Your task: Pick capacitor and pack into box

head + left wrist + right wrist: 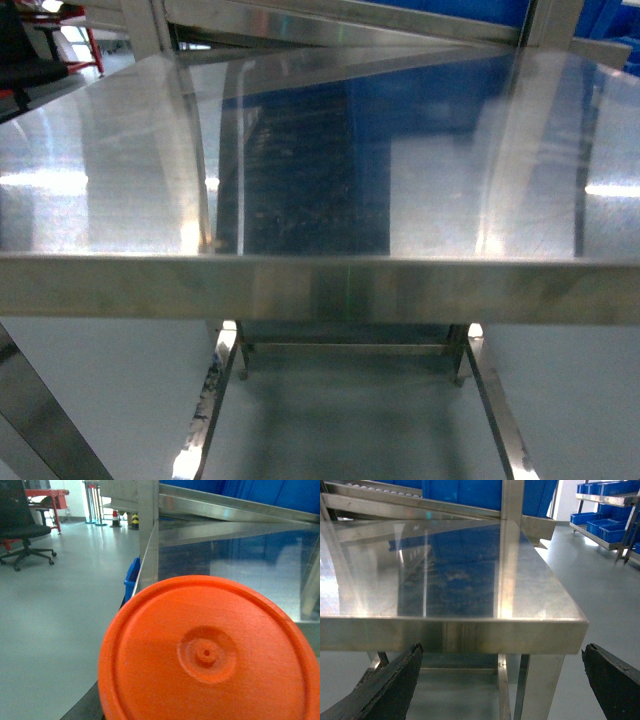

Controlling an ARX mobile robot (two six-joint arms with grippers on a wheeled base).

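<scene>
from the head we see only a steel tabletop (320,160), its front edge running across the view, with the floor (560,400) and lower frame beneath; no gripper shows there.

the left wrist view gives us what the others do not: an orange disc (210,655) filling the lower half, flat face toward the lens, with a raised hub at its middle. it sits just beside the tabletop's left edge. whether it is the capacitor, and which way its long axis runs, we cannot tell. the left fingers are mostly hidden, but closed on something, most likely the disc. an office chair (25,525) stands far left.

in the right wrist view the right gripper (500,690) has its black fingers (390,687) spread wide, holding nothing, below the tabletop's front edge near the right corner. blue bins (605,520) sit on a shelf beyond.
</scene>
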